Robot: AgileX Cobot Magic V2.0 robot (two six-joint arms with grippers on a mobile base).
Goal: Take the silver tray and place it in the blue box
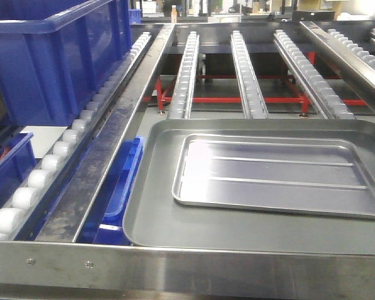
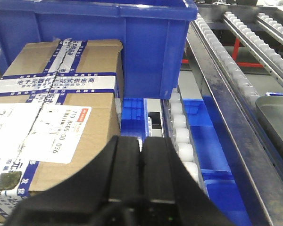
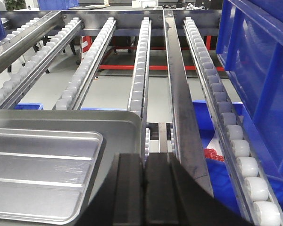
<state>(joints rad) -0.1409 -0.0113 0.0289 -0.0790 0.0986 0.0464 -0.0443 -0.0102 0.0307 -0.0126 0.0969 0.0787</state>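
The silver tray (image 1: 278, 178), shiny with two raised ridges, lies inside a larger dull grey pan (image 1: 150, 212) on the roller rails. It also shows in the right wrist view (image 3: 37, 174). The blue box (image 1: 56, 59), deep and ribbed, stands at the far left on the rollers and fills the top of the left wrist view (image 2: 99, 42). My left gripper (image 2: 142, 157) is shut and empty, beside a cardboard carton. My right gripper (image 3: 145, 176) is shut and empty over the grey pan's right corner, just right of the tray. Neither gripper shows in the front view.
A taped cardboard carton (image 2: 56, 117) sits left of my left gripper. Roller rails (image 1: 247, 75) run away from me, with a steel bar (image 3: 179, 108) between them. Low blue bins (image 2: 212, 155) sit beneath the rails. A steel front rail (image 1: 187, 269) crosses the near edge.
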